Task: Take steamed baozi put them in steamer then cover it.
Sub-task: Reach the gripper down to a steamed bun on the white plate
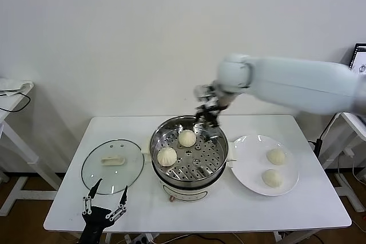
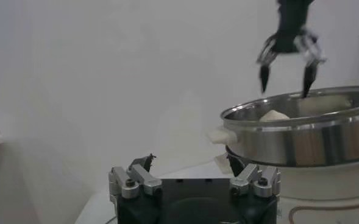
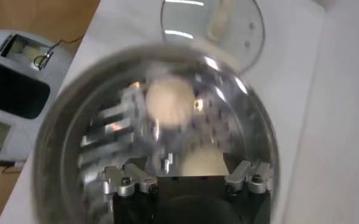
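The steel steamer stands mid-table with two steamed baozi on its perforated tray, one at the back and one at the left. My right gripper hangs open just above the steamer's back rim, holding nothing. In its wrist view the back baozi lies below the spread gripper, and the other baozi lies farther off. Two more baozi rest on the white plate. The glass cover lies flat on the table to the left. My left gripper waits open near the front edge.
The white table carries cover, steamer and plate in a row. From the left wrist view the steamer wall rises close by, with the right gripper above it. A side table stands far left.
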Available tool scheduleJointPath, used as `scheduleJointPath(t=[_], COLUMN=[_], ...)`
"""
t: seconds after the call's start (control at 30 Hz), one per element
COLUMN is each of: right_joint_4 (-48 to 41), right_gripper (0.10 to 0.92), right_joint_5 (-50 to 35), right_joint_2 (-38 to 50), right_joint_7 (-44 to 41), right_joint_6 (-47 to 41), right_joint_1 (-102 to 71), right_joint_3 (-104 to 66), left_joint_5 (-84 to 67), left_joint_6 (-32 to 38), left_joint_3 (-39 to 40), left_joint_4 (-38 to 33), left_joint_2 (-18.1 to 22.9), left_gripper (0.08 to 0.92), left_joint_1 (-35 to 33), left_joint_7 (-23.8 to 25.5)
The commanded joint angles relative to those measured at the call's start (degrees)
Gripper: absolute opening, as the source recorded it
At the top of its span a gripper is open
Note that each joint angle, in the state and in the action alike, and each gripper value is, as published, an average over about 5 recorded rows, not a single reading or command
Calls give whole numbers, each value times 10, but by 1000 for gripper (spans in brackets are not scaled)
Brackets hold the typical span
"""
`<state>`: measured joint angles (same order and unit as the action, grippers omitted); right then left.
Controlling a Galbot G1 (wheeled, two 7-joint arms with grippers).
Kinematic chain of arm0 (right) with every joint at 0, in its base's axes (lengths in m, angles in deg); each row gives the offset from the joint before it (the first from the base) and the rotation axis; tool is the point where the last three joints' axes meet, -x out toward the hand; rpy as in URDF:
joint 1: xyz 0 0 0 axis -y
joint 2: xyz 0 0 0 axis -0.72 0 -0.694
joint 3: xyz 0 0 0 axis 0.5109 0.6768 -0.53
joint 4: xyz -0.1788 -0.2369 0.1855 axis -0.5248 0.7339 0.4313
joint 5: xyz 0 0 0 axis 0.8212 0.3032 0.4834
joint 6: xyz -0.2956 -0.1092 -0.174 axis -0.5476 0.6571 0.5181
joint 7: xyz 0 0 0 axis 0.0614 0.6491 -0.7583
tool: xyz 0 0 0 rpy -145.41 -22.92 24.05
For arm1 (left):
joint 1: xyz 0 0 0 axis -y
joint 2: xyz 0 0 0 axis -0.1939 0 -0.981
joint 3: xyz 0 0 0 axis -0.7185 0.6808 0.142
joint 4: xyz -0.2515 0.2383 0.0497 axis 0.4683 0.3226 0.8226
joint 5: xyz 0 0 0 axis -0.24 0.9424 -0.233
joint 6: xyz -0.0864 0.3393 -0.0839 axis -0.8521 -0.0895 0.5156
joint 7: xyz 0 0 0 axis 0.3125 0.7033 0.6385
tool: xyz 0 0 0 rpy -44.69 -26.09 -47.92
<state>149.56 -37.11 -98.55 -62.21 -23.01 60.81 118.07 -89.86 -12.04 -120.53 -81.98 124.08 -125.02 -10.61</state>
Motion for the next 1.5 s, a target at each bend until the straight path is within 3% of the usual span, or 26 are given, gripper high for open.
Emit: scheduleJointPath(t=[0.03,0.27,0.63,1.17,1.5], right_joint_4=[-16,-48,-100,-117,-105], right_gripper=[823,823,823,822,677], right_joint_5=[136,193,223,224,223], right_joint_2=[231,253,219,175,174], right_joint_7=[-91,-76,-17,32,40], right_joint_6=[107,121,116,95,94], right_joint_1=[-57,-190,-341,-379,-364], right_joint_3=[-27,-56,-158,-180,-175], left_joint_5=[2,3,7,6,5], left_joint_6=[1,2,4,7,9], left_joint_3=[1,0,-2,-10,-12], left_joint_4=[3,7,8,12,12], left_joint_2=[-1,4,10,11,10], left_gripper=[823,823,823,823,823], left_joint_1=[0,-1,-5,-6,-5], left_joint_7=[0,-1,-1,-1,-1])
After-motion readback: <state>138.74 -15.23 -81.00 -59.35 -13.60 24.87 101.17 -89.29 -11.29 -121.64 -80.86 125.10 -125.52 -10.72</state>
